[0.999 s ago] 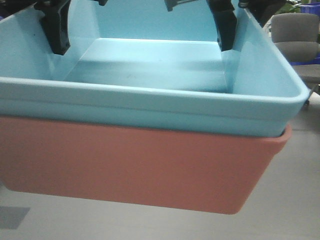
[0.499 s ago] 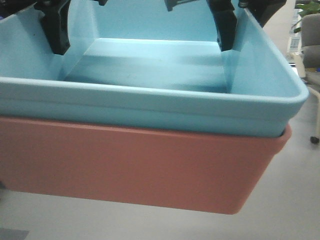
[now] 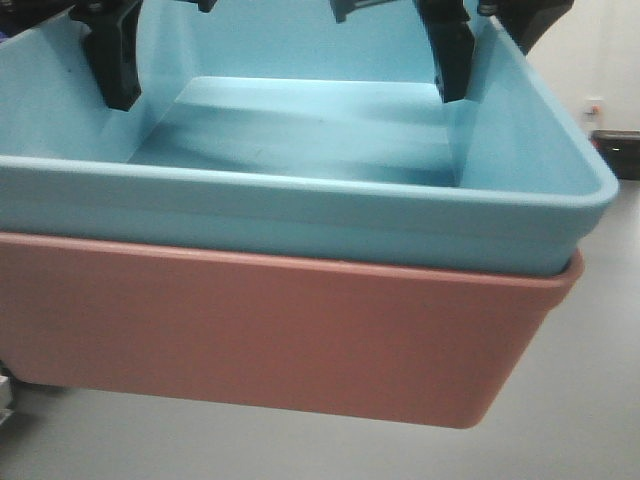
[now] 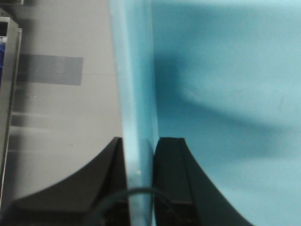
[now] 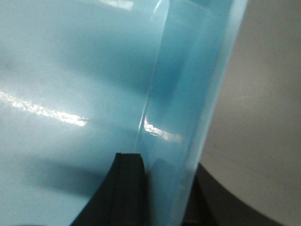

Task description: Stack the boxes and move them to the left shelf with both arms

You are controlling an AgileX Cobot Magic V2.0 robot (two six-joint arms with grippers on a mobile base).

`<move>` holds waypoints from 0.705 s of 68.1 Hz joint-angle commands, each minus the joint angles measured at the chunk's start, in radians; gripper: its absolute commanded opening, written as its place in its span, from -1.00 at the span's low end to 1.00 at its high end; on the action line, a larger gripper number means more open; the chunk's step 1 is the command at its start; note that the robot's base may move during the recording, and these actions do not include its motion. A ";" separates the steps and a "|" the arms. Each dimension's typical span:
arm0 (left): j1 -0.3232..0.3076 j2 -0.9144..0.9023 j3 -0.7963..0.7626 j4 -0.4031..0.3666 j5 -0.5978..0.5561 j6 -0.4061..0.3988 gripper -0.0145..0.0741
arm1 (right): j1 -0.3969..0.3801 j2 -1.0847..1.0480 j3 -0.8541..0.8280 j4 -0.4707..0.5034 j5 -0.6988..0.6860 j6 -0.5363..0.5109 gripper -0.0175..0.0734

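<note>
Bg chair gone; L gripper [image 4: 139, 147], R gripper [image 5: 164, 179] pinch matte blue bin [image 3: 300, 215] nested in pink bin [image 3: 280, 330].

Smooth plastic, apparently matt with a faint sheen: light blue box [image 3: 300, 205], pink box [image 3: 260, 335].

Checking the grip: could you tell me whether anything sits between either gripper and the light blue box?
Nothing visible does: the left gripper and right gripper each have jaws clamped directly on a side wall of the light blue box.
</note>
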 commanded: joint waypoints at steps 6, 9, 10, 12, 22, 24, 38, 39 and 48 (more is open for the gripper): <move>-0.045 -0.046 -0.048 -0.131 -0.261 0.011 -0.70 | 0.035 -0.037 -0.051 0.042 -0.255 -0.014 -0.49; -0.045 -0.046 -0.048 -0.131 -0.261 0.011 -0.70 | 0.035 -0.037 -0.051 0.042 -0.255 -0.014 -0.49; -0.045 -0.046 -0.048 -0.131 -0.261 0.011 -0.70 | 0.035 -0.037 -0.051 0.042 -0.255 -0.014 -0.49; -0.045 -0.046 -0.048 -0.131 -0.261 0.011 -0.70 | 0.035 -0.037 -0.051 0.042 -0.255 -0.014 -0.49; -0.045 -0.046 -0.048 -0.131 -0.261 0.011 -0.70 | 0.035 -0.037 -0.051 0.042 -0.255 -0.014 -0.49; -0.045 -0.046 -0.048 -0.131 -0.261 0.011 -0.70 | 0.035 -0.037 -0.051 0.042 -0.255 -0.014 -0.49; -0.045 -0.046 -0.048 -0.131 -0.261 0.011 -0.70 | 0.035 -0.037 -0.051 0.042 -0.255 -0.014 -0.49; -0.045 -0.046 -0.048 -0.131 -0.261 0.011 -0.70 | 0.035 -0.037 -0.051 0.042 -0.255 -0.014 -0.49; -0.045 -0.046 -0.048 -0.131 -0.261 0.011 -0.70 | 0.035 -0.037 -0.051 0.042 -0.255 -0.014 -0.49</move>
